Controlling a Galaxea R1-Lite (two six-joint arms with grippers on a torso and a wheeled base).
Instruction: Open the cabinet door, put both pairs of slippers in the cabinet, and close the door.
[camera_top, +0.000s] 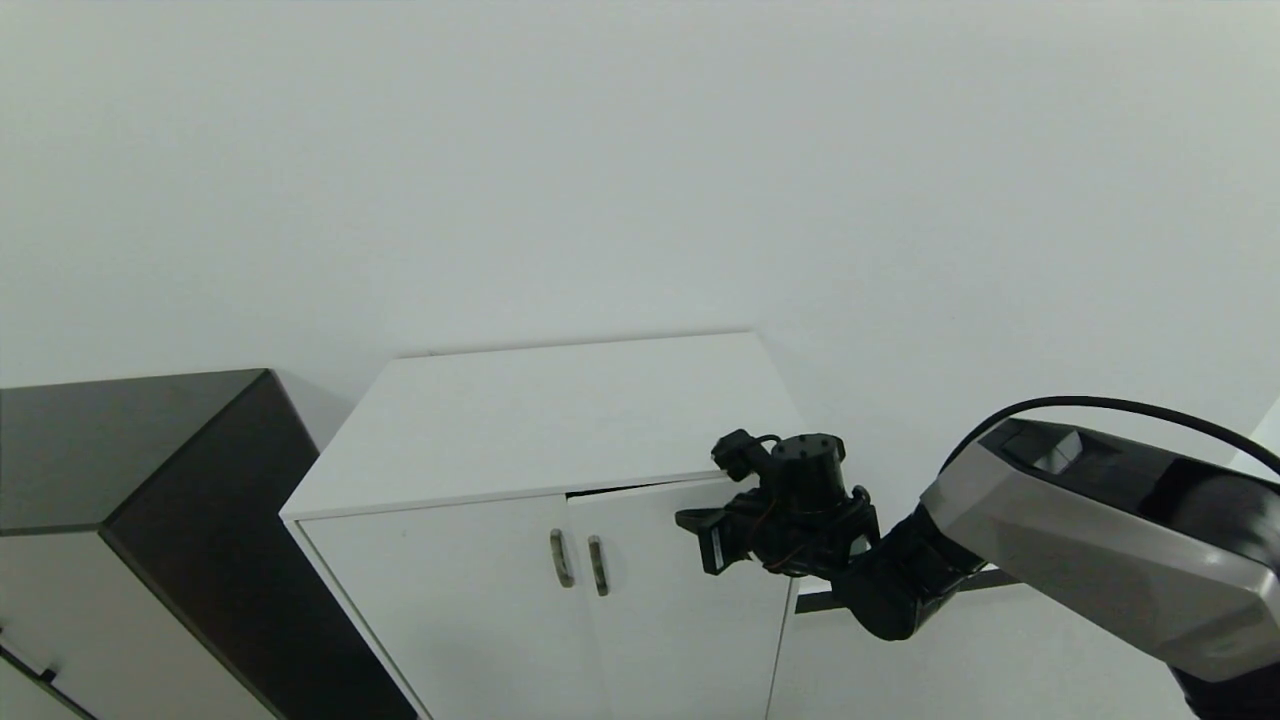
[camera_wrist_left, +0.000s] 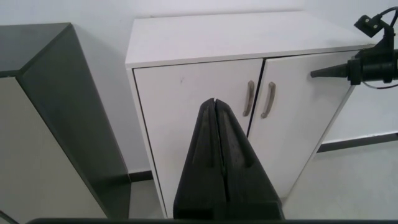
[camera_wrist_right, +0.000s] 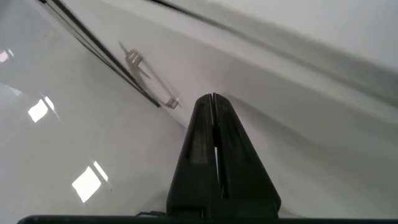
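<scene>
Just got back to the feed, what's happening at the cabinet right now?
The right end effector, shut, is at the upper outer corner of the right door of the white cabinet. That door stands slightly ajar along its top edge. The left end effector, also shut and empty, hangs in front of the cabinet. The door handles are untouched.

No legible text, label, brand, number or sign was seen. Cabinet (camera_top: 540, 430) front and top were plain; dark unit (camera_top: 215, 520) beside it bore no print.
</scene>
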